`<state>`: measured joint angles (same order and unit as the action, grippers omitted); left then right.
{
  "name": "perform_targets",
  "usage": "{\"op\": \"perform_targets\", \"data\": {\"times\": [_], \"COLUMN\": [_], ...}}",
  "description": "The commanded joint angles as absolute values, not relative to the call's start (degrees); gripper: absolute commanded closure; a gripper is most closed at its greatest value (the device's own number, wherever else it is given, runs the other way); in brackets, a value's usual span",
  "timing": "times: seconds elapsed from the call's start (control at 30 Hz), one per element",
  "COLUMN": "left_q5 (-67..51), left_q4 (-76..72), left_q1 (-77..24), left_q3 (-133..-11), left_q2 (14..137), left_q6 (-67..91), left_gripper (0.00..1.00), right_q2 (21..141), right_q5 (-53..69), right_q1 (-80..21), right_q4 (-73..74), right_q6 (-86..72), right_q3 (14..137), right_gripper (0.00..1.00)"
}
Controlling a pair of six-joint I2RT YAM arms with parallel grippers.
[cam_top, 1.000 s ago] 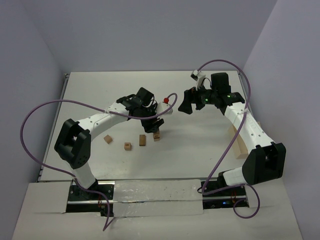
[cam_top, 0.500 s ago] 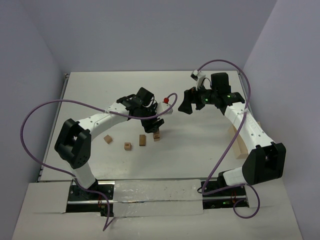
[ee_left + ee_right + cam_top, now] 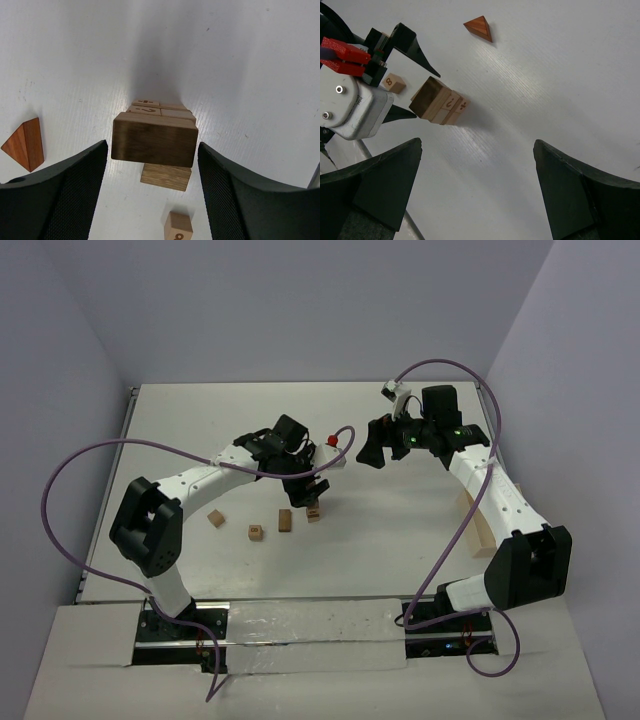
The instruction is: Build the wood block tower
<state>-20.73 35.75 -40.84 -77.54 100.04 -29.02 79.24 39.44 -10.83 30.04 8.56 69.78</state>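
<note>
Barely anything has changed since a second ago. The only difference I can spot is the left gripper (image 3: 152, 146), whose fingers have eased apart around the top of the wood block tower (image 3: 314, 508). They now sit part open, one on each side of the dark top block (image 3: 154, 139). There's a sliver of daylight on one side, and on the other I can't tell whether the finger is touching. The block rests on the stack by itself. Both arms and all the loose pieces are where they were.

Here's the count:
- There's one tower, with a dark brick on top of tan blocks that have number marks on them.
- Three loose tan pieces lie to the left of the tower. A brick (image 3: 286, 521) is just beside it, a cube (image 3: 256, 533) marked 8 comes next, and another block (image 3: 216, 519) is farthest out.
- One reddish triangle (image 3: 479, 27) sits near the tower, apart from it.
- One pale wooden tray (image 3: 468, 512) is well off to the tower's right, mostly hidden behind the right arm.

The right gripper (image 3: 372, 453) hangs above the table to the right of the tower and behind it. Its fingers are spread wide with nothing between them.
</note>
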Motion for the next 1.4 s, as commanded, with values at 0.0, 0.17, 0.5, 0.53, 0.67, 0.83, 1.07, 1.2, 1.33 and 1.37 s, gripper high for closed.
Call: {"op": "perform_targets", "data": {"times": [0.0,0.17,0.5,0.53,0.67,0.83,1.07,1.2,1.33,1.37], "left_q5": [-20.92,-21.2,-22.44,-22.19,-23.25,-27.26,-34.44,-36.96,-37.09,-36.62], "left_q4": [33.53,33.75,36.53,36.93,39.55,42.38,46.34,46.45,46.41,46.05], "left_q1": [-41.17,-41.13,-41.13,-41.13,-38.94,-32.73,-19.25,-10.23,-5.72,-5.45], "left_q3": [-77.92,-78.0,-78.22,-78.22,-78.23,-76.35,-69.88,-64.94,-60.31,-59.04], "left_q2": [100.2,99.78,94.49,93.23,89.07,80.45,72.19,69.47,68.49,68.35], "left_q6": [-28.74,-28.99,-30.06,-30.35,-30.73,-30.62,-32.16,-36.15,-42.51,-44.02], "left_gripper": [0.2,0.02,0.01,0.01,0.01,0.01,0.01,0.01,0.02,0.04], "right_q2": [79.01,79.1,79.19,79.26,79.26,78.94,78.93,78.75,78.96,79.07], "right_q5": [39.64,39.57,39.56,39.62,39.72,39.49,38.79,38.05,37.23,37.12], "right_q1": [-10.46,-10.39,-10.37,-10.44,-10.46,-10.53,-10.46,-10.46,-10.63,-10.61], "right_q4": [29.44,29.44,29.44,29.59,29.79,29.71,29.44,29.31,29.39,29.5], "right_q6": [8.35,8.35,8.44,8.44,8.53,8.53,8.85,9.19,9.58,9.61], "right_q3": [72.16,72.25,72.23,72.32,72.5,72.51,72.07,71.41,71.19,71.22], "right_gripper": [0.0,0.0,0.0,0.0,0.0,0.0,0.0,0.0,0.0,0.0]}}
